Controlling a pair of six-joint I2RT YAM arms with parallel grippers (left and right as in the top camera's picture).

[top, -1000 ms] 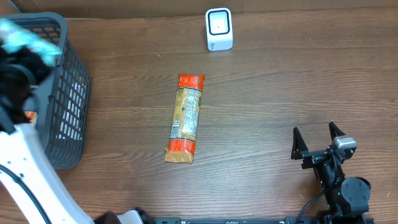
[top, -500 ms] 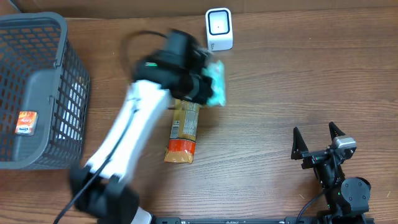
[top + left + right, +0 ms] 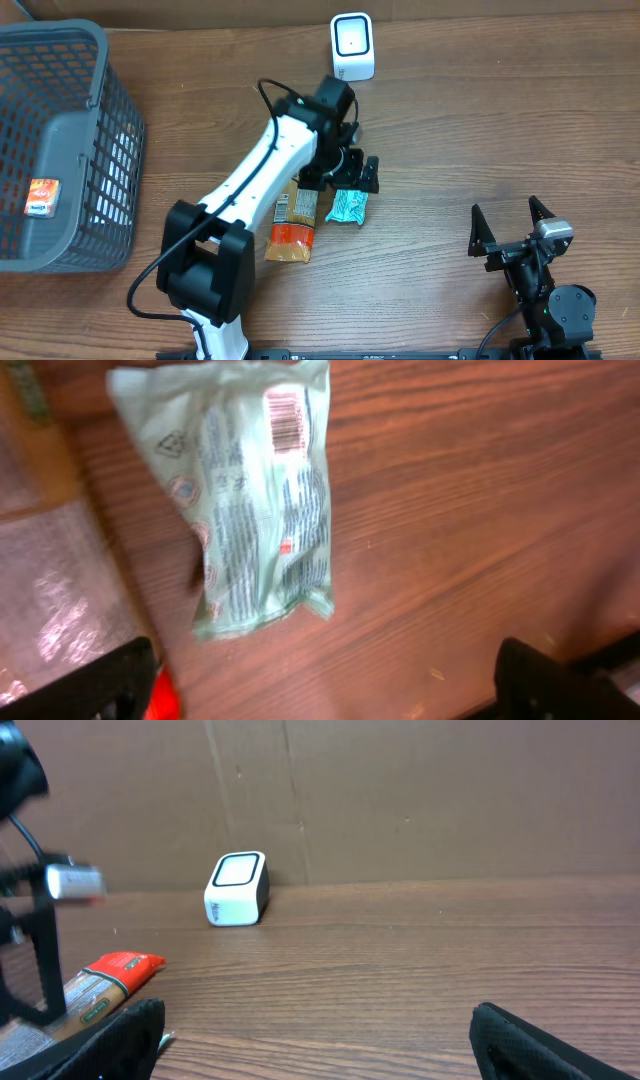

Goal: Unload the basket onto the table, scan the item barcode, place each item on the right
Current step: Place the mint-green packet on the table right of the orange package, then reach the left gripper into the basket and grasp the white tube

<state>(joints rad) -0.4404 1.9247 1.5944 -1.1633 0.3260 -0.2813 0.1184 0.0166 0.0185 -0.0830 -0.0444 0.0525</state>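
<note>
A pale teal packet (image 3: pixel 350 207) lies flat on the table, its barcode (image 3: pixel 286 418) facing up near one end. My left gripper (image 3: pixel 348 180) hovers just above it, open, with nothing between its jaws; in the left wrist view the packet (image 3: pixel 260 500) lies beyond the left gripper (image 3: pixel 330 680). The white scanner (image 3: pixel 352 46) stands at the back of the table, also seen as the scanner (image 3: pixel 237 888) in the right wrist view. My right gripper (image 3: pixel 506 212) rests open at the front right, holding nothing.
A long tan packet with orange ends (image 3: pixel 296 215) lies right beside the teal one, under my left arm. A dark grey basket (image 3: pixel 110 150) stands at the left edge with a small orange item (image 3: pixel 40 197) inside. A cardboard wall (image 3: pixel 400 800) backs the table.
My left arm swung from the basket to the table's middle carrying the teal packet. Its jaws have opened and the packet now lies on the table. The right arm stayed still.
</note>
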